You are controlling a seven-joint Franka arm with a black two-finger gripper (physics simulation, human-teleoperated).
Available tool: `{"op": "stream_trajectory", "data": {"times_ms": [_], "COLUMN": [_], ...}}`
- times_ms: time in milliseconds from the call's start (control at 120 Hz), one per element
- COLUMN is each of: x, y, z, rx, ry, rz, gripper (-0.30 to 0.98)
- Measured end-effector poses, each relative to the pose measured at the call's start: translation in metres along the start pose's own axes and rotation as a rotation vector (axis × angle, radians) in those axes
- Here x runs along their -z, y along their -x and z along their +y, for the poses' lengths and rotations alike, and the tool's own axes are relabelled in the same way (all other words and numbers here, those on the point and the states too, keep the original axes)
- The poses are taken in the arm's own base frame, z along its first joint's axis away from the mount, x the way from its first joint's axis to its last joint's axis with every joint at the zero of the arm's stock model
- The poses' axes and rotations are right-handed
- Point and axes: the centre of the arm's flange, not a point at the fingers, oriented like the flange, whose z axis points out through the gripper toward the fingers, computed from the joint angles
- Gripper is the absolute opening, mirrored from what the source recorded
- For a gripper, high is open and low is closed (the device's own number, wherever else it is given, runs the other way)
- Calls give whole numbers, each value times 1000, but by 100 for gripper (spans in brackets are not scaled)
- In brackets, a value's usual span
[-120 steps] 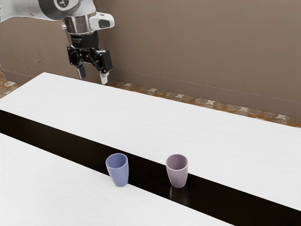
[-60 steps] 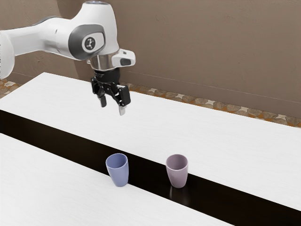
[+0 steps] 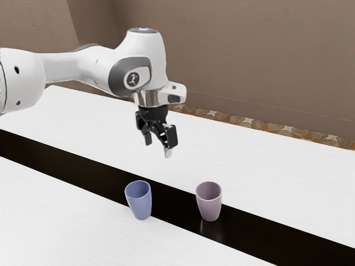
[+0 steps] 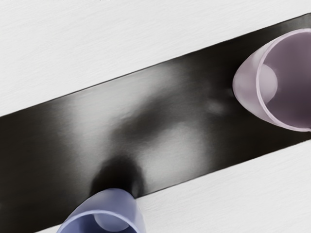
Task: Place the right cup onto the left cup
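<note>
Nothing stacked, the whole job ahead

The tapered mauve plastic-looking cup (image 3: 209,206) stands upright on the glossy black strip (image 3: 66,163) across the white tabletop (image 3: 111,133); the tapered blue cup (image 3: 139,204) stands upright at the strip's edge, apart from it. My black two-finger gripper (image 3: 158,150) hangs above the table with its fingers spread, holding nothing. Picking, carrying and nesting all remain, as I judge it.

I take the mauve cup as the one to lift, going by the exterior view's right, but I can't confirm whose right is meant. In the wrist view, both cups' mouths are cut off by the frame, and I can't read the fingers' exact spread.
</note>
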Motion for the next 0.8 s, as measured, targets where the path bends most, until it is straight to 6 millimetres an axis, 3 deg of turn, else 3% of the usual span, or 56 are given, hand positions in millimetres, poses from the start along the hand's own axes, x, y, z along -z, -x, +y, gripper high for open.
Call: {"op": "stream_trajectory", "data": {"times_ms": [375, 800], "x": [-9, -38], "y": [-23, -51], "z": [41, 48], "rx": [41, 182], "ry": [45, 72], "rz": [-1, -35], "gripper": [66, 66]}}
